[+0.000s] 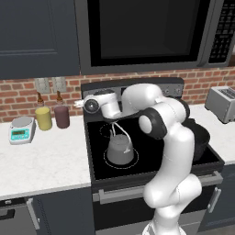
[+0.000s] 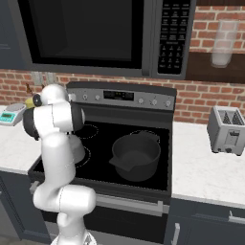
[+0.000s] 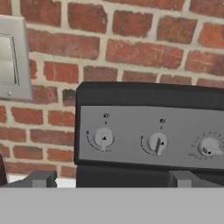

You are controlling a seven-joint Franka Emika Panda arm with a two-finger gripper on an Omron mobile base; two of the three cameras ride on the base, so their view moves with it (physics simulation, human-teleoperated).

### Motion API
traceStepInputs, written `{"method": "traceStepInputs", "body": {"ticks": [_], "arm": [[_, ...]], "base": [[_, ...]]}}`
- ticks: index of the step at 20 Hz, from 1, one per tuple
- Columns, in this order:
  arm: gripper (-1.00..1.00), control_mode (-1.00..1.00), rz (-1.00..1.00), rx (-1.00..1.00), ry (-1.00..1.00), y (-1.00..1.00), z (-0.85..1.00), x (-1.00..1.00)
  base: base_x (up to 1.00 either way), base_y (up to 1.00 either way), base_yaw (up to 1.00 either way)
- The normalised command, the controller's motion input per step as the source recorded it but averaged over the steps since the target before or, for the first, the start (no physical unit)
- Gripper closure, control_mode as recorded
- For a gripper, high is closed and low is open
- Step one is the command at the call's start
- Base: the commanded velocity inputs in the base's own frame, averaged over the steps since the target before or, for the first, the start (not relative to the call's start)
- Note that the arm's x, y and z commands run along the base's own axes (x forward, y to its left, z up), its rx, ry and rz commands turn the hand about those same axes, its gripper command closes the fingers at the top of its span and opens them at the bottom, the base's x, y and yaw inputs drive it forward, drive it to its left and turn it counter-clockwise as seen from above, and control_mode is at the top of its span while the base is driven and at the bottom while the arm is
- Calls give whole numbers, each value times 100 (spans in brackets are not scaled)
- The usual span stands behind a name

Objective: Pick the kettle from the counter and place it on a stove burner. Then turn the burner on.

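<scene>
A: Where's the kettle (image 1: 120, 148)?

B: Upright inside the large dashed stove burner (image 1: 109, 161) ring, front left of the cooktop (image 1: 96, 133), so placing looks done.

A: And the gripper (image 3: 111, 179)?

B: Fingers spread wide, empty, facing the control panel (image 3: 148, 135). The leftmost knob (image 3: 104, 138) lies just up-left of the jaws; the next knob (image 3: 158, 142) up-right. The panel markings are too small to read.

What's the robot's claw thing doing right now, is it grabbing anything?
End effector: open and empty, facing the stove knobs. The kettle sits on the burner, let go.
</scene>
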Motion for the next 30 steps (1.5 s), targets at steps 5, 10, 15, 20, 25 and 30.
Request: {"method": "traceStepInputs", "body": {"ticks": [5, 10, 15, 20, 25, 30], "arm": [[-100, -100, 0, 0, -3, 12, -1, 11], [-100, -100, 0, 0, -1, 5, 0, 16], [-100, -100, 0, 0, 0, 0, -1, 22], [-100, -100, 0, 0, 0, 0, -10, 34], [-100, -100, 0, 0, 0, 0, -10, 17], [-100, -100, 0, 0, 0, 0, -4, 0]], "base": [[0, 0, 0], [0, 0, 0], [0, 0, 0], [0, 0, 0], [0, 0, 0], [0, 0, 0]]}}
